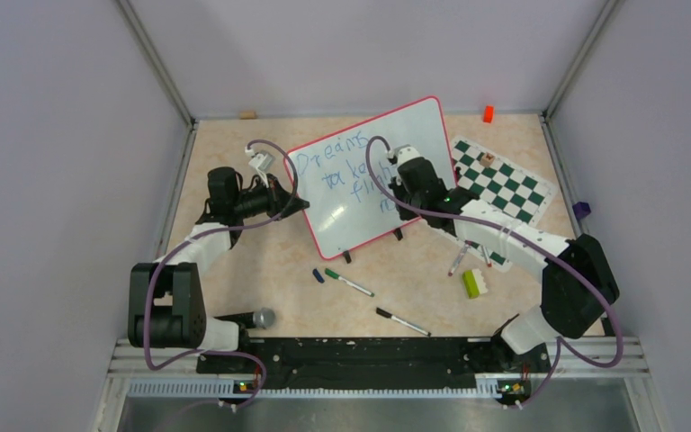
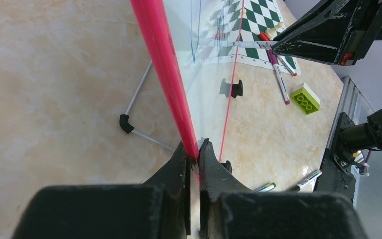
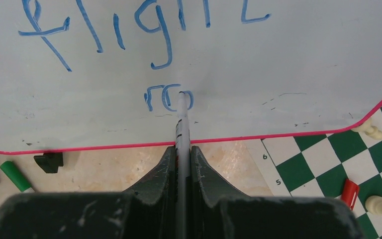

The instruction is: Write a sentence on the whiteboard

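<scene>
Light, slick and tippy, the whiteboard seemed best held by its red edge, where left jaws clamped; right jaws pinched the marker.

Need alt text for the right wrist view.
The right fingers pinch a white marker with its tip on the whiteboard, at small blue letters under "flight" in the sentence. The board's red frame crosses below, with the chess mat at lower right.
</scene>
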`<action>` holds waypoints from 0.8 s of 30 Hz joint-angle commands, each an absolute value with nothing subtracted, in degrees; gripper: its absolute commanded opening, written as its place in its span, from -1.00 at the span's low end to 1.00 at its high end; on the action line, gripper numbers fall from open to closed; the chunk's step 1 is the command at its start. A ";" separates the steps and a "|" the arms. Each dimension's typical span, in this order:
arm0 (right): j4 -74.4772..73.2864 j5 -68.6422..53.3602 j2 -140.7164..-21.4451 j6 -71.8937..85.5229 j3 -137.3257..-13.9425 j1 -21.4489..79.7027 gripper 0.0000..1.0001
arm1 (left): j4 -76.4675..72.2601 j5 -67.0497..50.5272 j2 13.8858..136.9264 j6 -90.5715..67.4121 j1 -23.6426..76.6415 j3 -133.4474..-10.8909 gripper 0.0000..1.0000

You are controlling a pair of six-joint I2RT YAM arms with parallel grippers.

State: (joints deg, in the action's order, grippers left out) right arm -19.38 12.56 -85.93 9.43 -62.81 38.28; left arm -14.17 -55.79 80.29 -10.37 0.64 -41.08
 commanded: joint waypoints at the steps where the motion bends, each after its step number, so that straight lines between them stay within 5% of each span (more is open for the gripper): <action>1: -15.84 8.66 -85.40 9.47 -63.52 37.97 -1.00 | -13.25 -52.38 81.48 -0.44 1.41 -40.91 -1.00; 24: -15.17 15.91 -80.44 9.87 -61.51 36.74 -1.00 | -13.36 -52.34 81.16 -0.44 1.45 -40.72 -1.00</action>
